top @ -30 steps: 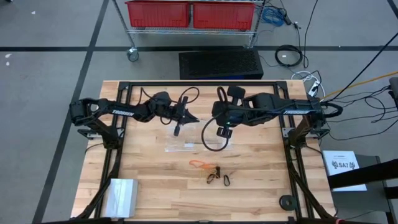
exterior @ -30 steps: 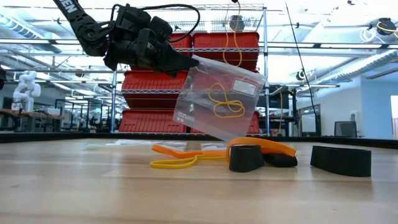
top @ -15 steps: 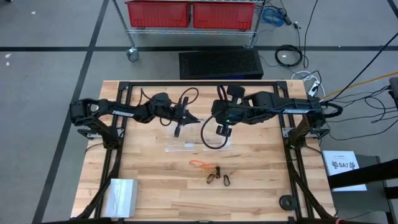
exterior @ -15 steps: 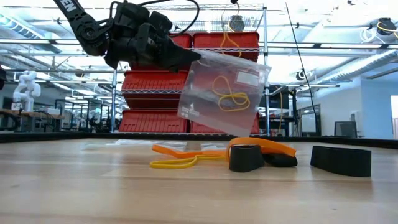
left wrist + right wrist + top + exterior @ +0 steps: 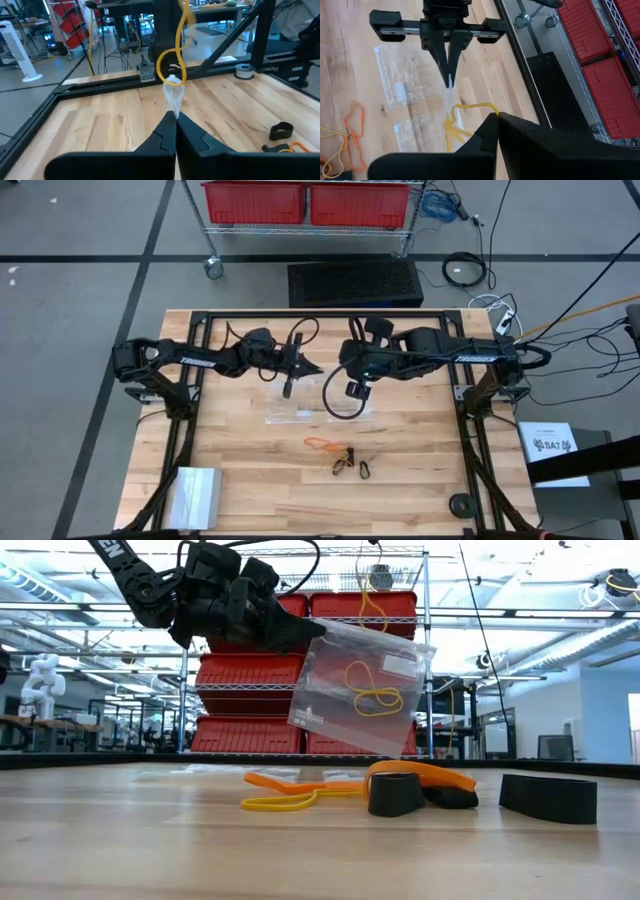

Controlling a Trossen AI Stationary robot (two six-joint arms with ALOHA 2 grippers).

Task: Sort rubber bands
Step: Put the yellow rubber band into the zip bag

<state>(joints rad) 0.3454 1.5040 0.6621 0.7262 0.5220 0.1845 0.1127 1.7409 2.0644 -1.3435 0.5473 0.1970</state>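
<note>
My left gripper point(image 5: 310, 635) is shut on a clear plastic bag point(image 5: 360, 690) and holds it in the air over the table's middle. A yellow rubber band point(image 5: 365, 695) shows through the bag's wall as a figure-eight. My right gripper point(image 5: 496, 116) is shut on another yellow band higher up, beside the left gripper. Loose rubber bands lie flat on the table nearer the front: orange point(image 5: 322, 443), yellow point(image 5: 280, 804) and black point(image 5: 366, 470). My left gripper pinches the bag's upper corner point(image 5: 322, 635) between its two fingers, which point roughly level. The bag hangs tilted below the fingertips, clear of the table. My right gripper pinches the other yellow band's upper end point(image 5: 489, 109) between its fingertips, slanting down from above. The band hangs from there toward the bag, clear of the table.
Two more clear bags point(image 5: 293, 417) lie flat on the table under the grippers. A pale grey-white box point(image 5: 195, 495) sits at the front left corner. A black cable loop point(image 5: 340, 405) hangs from the right arm. A small black round piece point(image 5: 462, 505) sits at the front right.
The bag in my left gripper has swung a little, its lower end rising slightly, and the yellow band in it has shifted with it. Both grippers have stayed shut and in place.
</note>
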